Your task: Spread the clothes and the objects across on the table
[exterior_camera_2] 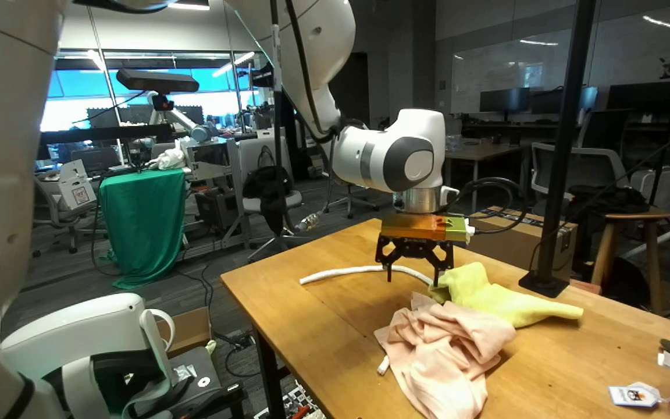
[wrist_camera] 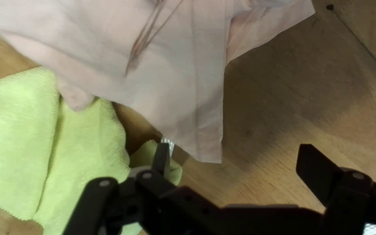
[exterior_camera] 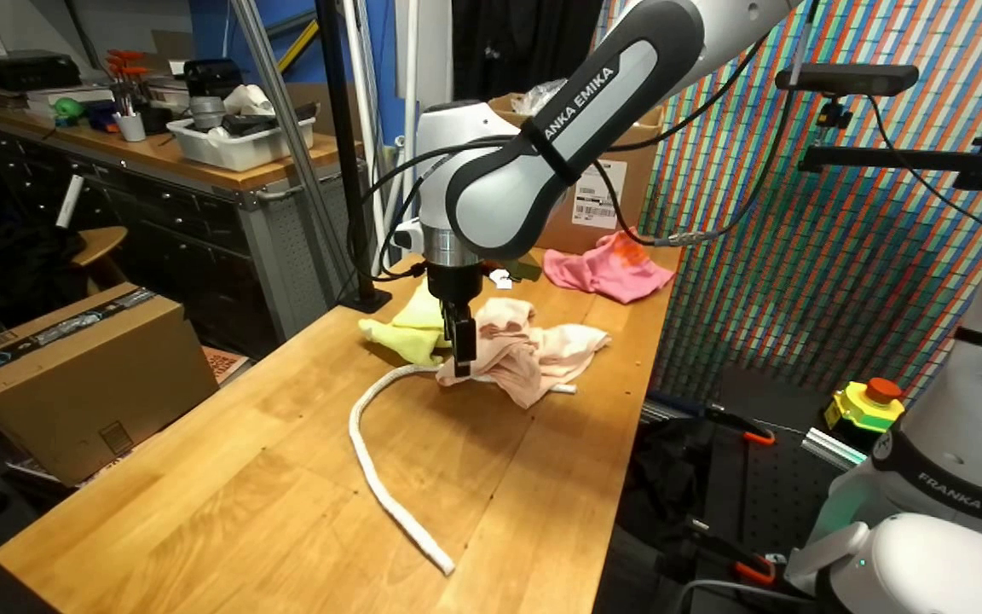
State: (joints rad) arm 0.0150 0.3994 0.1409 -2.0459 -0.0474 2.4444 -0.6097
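My gripper (wrist_camera: 233, 150) stands open above the table (exterior_camera: 244, 477), its fingers wide apart with nothing held. The cream-beige cloth (exterior_camera_2: 439, 355) lies crumpled, one corner reaching into the space below the jaws in the wrist view. Beside it is the folded yellow-green cloth (wrist_camera: 18, 137), partly hidden behind a finger there. Farther along the table the pink-red cloth (exterior_camera: 610, 266) sits bunched; only part of it shows at an exterior view's right edge. The white cord (exterior_camera: 380, 477) curves over the wood, its middle hidden under the beige cloth and one end (exterior_camera_2: 383, 365) poking out.
A cardboard box (exterior_camera: 559, 226) stands at the table's end behind the pink-red cloth. Near it lies a dark green item (exterior_camera: 525, 269). A black pole (exterior_camera_2: 562, 145) rises at the table's edge by the yellow-green cloth. Another cardboard box (exterior_camera: 90, 375) stands off the table.
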